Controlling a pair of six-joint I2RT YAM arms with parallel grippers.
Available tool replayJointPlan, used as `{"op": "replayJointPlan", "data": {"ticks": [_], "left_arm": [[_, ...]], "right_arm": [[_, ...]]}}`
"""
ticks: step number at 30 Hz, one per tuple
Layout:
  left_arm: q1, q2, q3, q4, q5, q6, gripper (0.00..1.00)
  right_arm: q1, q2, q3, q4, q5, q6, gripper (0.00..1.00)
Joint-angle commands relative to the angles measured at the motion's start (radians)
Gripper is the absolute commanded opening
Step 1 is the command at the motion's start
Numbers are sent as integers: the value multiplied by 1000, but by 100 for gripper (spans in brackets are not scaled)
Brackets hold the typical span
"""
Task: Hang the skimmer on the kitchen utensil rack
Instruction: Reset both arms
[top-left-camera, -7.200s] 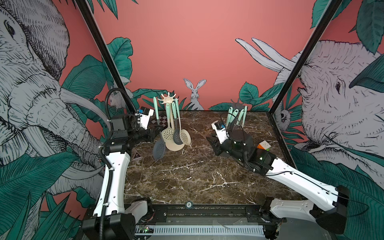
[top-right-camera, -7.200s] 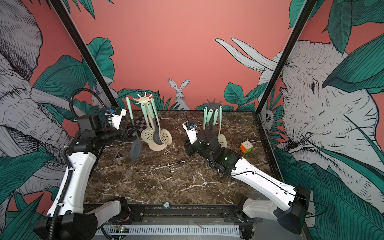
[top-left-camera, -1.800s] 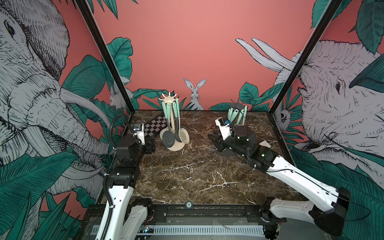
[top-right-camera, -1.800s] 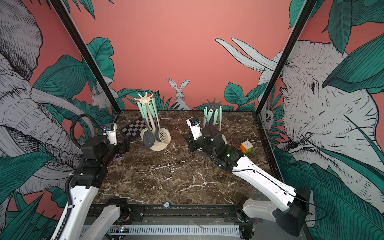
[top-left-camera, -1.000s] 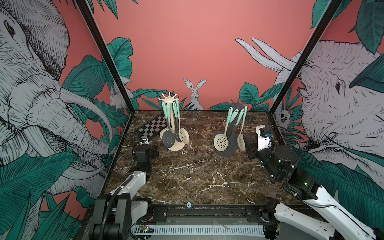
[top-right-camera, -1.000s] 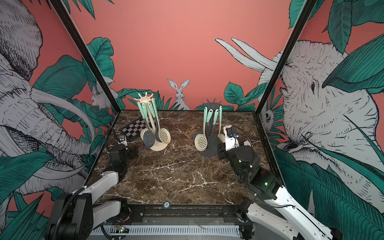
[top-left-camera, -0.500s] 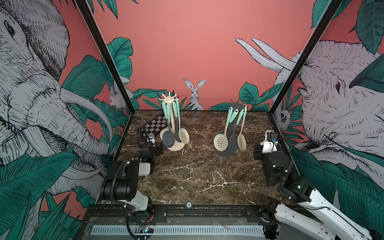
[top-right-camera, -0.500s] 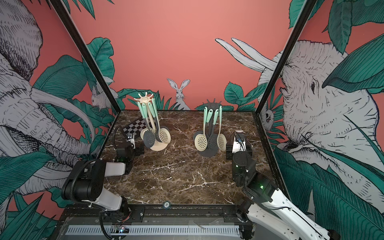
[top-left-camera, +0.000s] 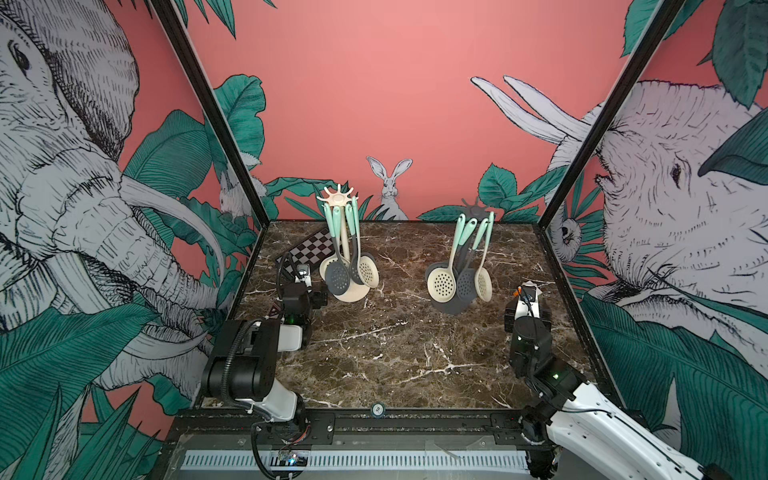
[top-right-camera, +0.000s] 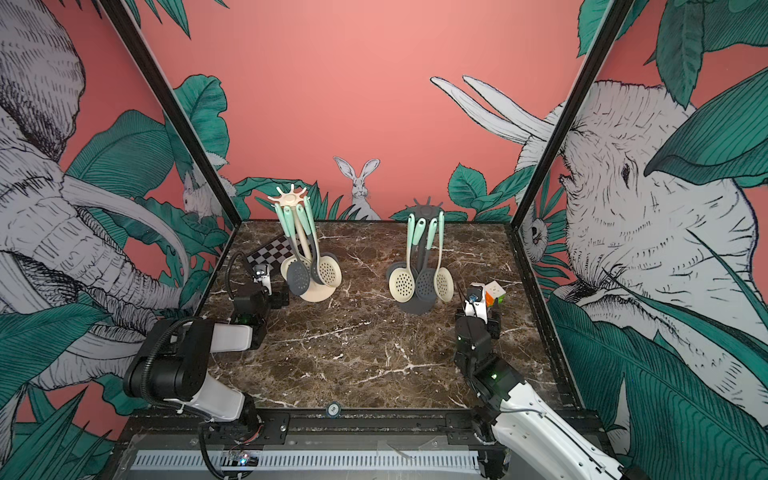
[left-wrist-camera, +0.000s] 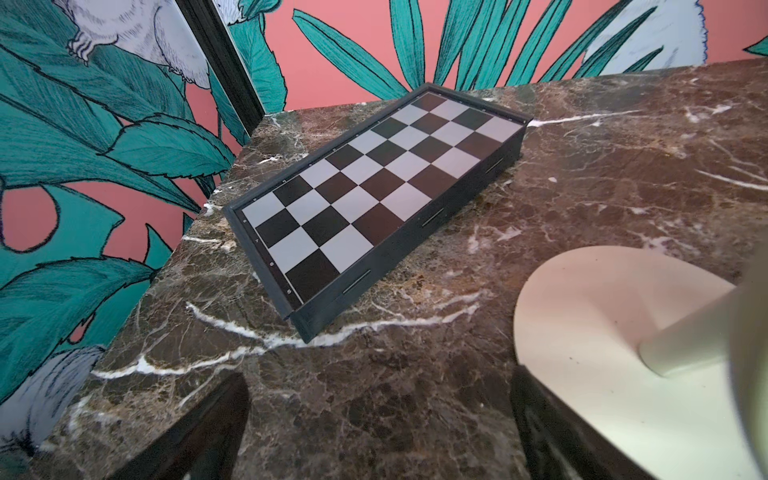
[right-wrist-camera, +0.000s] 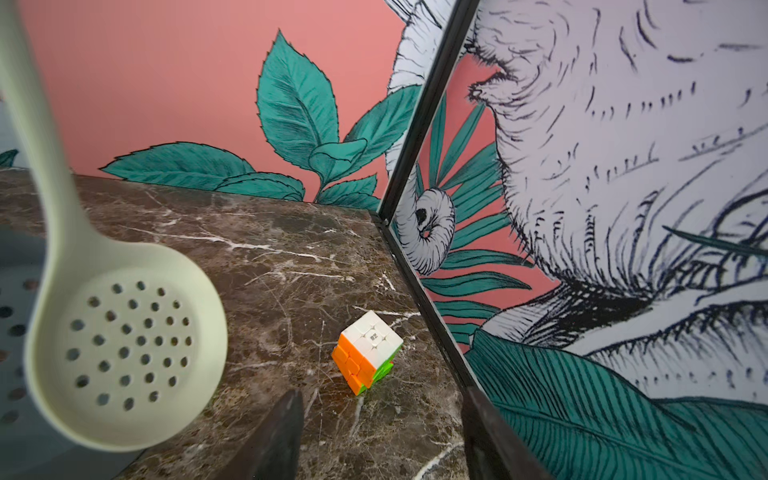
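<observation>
Two utensil racks stand at the back of the marble table. The cream rack (top-left-camera: 337, 199) carries several skimmers, among them a dark grey skimmer (top-left-camera: 337, 276). On the dark grey rack (top-left-camera: 473, 208) hang a cream skimmer (top-left-camera: 441, 284), a grey one (top-left-camera: 465, 286) and another cream one (right-wrist-camera: 124, 353). My left gripper (top-left-camera: 311, 291) sits low beside the cream rack's base (left-wrist-camera: 602, 332), open and empty. My right gripper (right-wrist-camera: 384, 440) is open and empty too, to the right of the dark rack and facing the cube.
A folded chessboard (left-wrist-camera: 374, 187) lies in the back left corner behind the cream rack. A Rubik's cube (right-wrist-camera: 365, 357) sits close to the right wall, just ahead of my right gripper. Black frame posts and printed walls close in the table on both sides.
The left arm has drawn back toward the front rail and folded down. The right gripper has swung toward the right wall and opened a little wider. The skimmers stay hanging.
</observation>
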Motion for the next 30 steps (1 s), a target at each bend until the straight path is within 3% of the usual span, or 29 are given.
{"op": "replayJointPlan", "data": {"ticks": [1,6,9,14,21,26,30], "left_arm": [[-4,-6,-7,31,-11,10,99],[-4,-6,-8,32,-11,10,99],[-5,-6,-8,31,-11,10,99],[-5,-6,-9,32,-10,10,99],[-5,-6,-8,32,-11,9,99],[-5,-6,-9,32,-10,9,99],[-5,-6,-8,32,-11,9,99]], "right_arm": [[-72,66,-22,122,-117,22,60],[-194,245,-73,319,-232,27,60],[-303,392,-73,423,-372,52,61],[-389,655,-36,627,-401,23,62],[-474,807,33,688,-607,3,63],[-493,904,-18,880,-663,-1,64],[-521,895,1,821,-726,10,67]]}}
